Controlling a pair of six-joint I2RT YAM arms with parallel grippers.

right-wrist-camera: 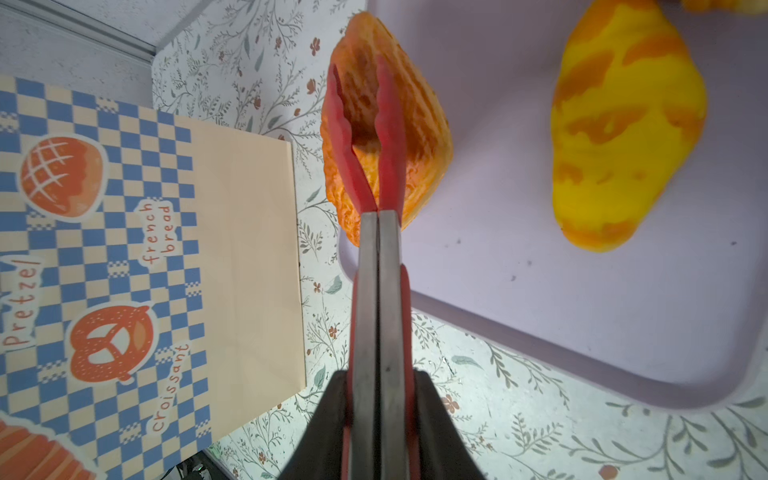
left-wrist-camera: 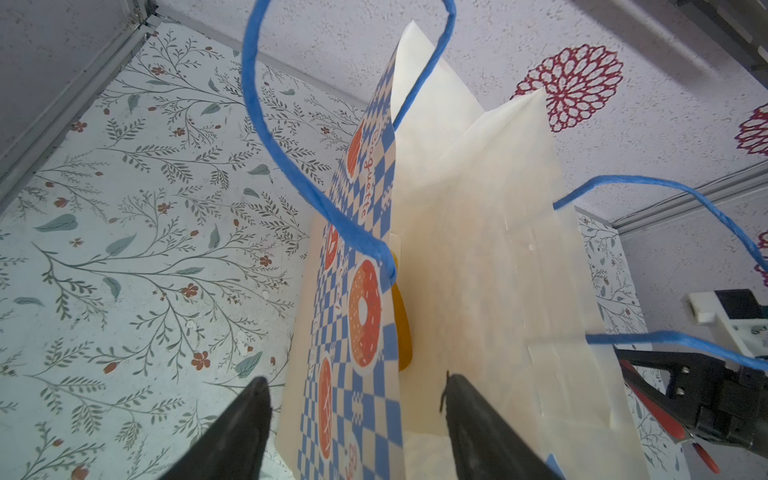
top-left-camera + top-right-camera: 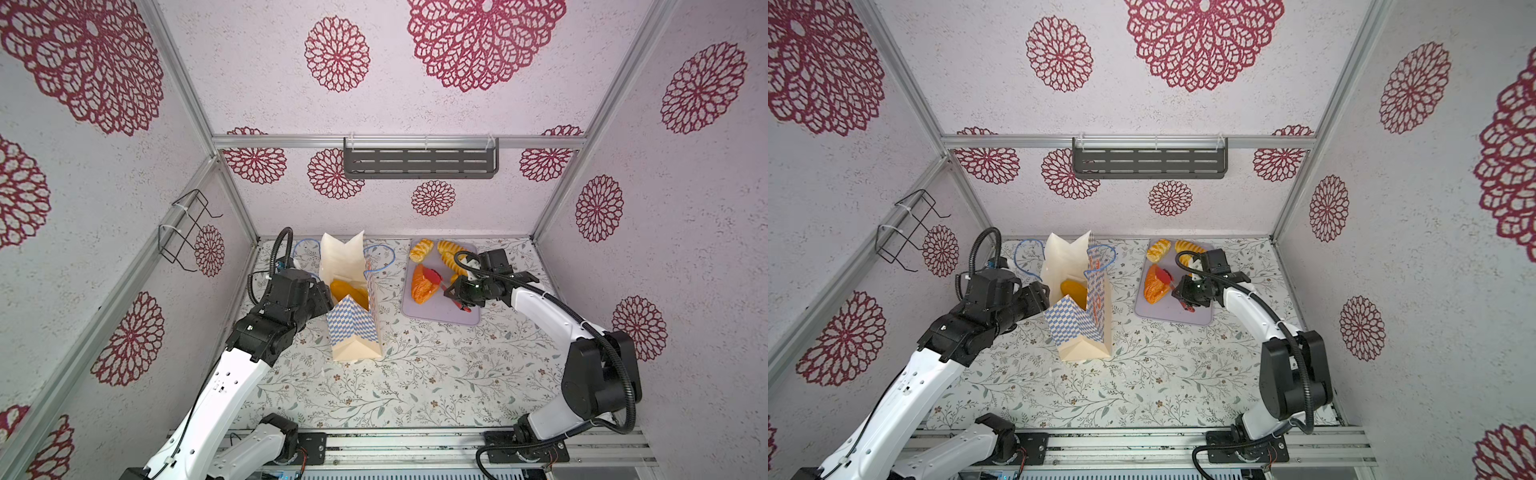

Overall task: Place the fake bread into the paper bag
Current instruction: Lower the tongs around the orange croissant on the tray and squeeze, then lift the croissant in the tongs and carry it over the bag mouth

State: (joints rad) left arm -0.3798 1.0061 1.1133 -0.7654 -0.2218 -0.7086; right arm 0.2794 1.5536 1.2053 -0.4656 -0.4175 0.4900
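Cream paper bag (image 3: 353,328) blue-white checked; orange-yellow fake bread (image 3: 422,286); red tongs (image 1: 390,174); lilac tray (image 3: 440,311); floral table (image 3: 415,374)

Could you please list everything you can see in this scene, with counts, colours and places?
table: one, floral.
tray: one, lilac, back of the table, right of centre.
bag: one, cream with blue checks, upright, left of the tray.
bread: at least five, orange and yellow; at least four on the tray, at least one in the bag.
tongs: one, red, tips on the orange loaf at the tray's left edge.
shelf: one, grey, back wall.
rack: one, black wire, left wall.
left pincer: open, astride the bag's checked wall.
right pincer: shut on the tongs.
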